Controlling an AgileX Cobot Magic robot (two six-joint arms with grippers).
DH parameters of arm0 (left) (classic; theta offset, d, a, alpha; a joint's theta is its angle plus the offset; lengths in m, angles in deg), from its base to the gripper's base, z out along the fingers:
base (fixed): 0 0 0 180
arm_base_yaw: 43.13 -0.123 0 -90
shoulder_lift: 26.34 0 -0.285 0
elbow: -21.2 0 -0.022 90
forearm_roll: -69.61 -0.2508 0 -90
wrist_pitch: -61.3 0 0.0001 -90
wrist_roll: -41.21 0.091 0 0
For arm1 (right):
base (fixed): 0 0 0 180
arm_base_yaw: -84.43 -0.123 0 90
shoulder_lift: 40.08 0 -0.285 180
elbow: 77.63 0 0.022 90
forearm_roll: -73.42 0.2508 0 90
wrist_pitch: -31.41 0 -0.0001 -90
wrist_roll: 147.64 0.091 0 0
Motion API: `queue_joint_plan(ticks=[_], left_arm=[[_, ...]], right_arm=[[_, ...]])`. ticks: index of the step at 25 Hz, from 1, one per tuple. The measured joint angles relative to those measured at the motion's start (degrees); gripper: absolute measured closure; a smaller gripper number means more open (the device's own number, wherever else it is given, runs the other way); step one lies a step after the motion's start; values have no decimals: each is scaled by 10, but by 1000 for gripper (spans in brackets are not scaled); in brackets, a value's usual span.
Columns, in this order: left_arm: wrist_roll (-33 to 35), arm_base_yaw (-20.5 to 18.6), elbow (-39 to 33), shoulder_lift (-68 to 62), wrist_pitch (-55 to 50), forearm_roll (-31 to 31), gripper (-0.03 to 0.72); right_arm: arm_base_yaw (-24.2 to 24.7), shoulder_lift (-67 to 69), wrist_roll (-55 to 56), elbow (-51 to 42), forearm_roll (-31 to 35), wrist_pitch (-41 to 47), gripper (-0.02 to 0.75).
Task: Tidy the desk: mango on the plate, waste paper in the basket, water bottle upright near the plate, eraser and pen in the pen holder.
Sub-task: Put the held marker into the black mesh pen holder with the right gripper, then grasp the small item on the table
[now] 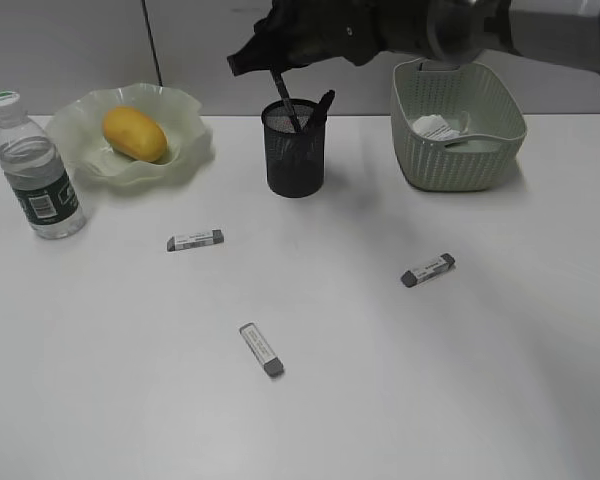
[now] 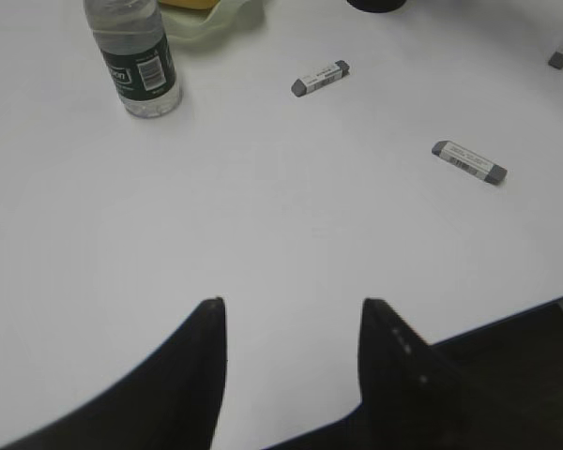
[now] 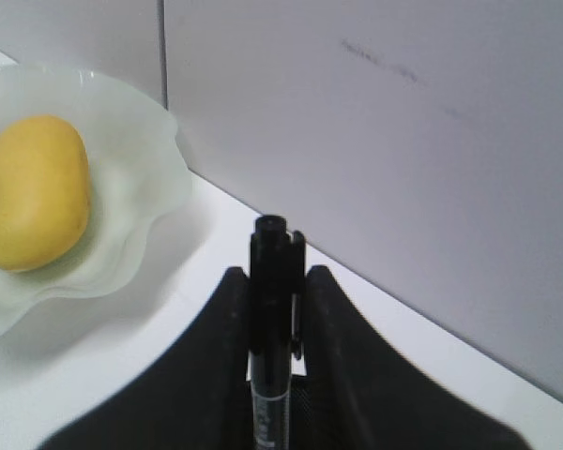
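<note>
- Exterior view: right gripper [image 1: 270, 62] hangs at the far middle of the plain white desk [image 1: 380, 380], directly above the black metal mesh pen holder [image 1: 294, 150]. It is clamped on a slim black pen [image 1: 285, 100] whose long axis runs steeply down, lower end already inside the cup's mouth, so the coming move looks like a straight release. A yellow-orange oblong mango [image 1: 134, 134] lies in the translucent pale green ruffled plate [image 1: 185, 145] at the far left, with the small clear water bottle [image 1: 35, 170] upright just beside it. Crumpled white waste paper [image 1: 438, 127] sits in the pale green woven-pattern basket [image 1: 460, 160] at the far right. Three grey-tipped white erasers [image 1: 195, 240] lie loose on the desk, well apart.
- Left wrist view: left gripper [image 2: 291, 323] hovers high over bare desk at the near edge, jaws apart and holding nothing. The erasers lie farther off, so this arm seems nearer to them than the busy one.
- Right wrist view: two dark fingers [image 3: 206, 375] pinch the pen upright between them, cap end up; the mesh cup's rim barely shows below.
</note>
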Motion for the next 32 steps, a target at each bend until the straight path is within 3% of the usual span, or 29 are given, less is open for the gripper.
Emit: queue_joint_plan(ticks=[6,9,16,27,32], left_arm=[[0,0,0,0,0,0,337],[0,0,0,0,0,0,337],[0,0,0,0,0,0,337],[0,0,0,0,0,0,337],[0,0,0,0,0,0,337]], right_arm=[[1,1,0,0,0,22,346],[1,1,0,0,0,42,293],[1,-43,0,-2,3,186,281],[1,-145,-34,-1,15,537,281],[1,-183,-39,-14,32,590,281]])
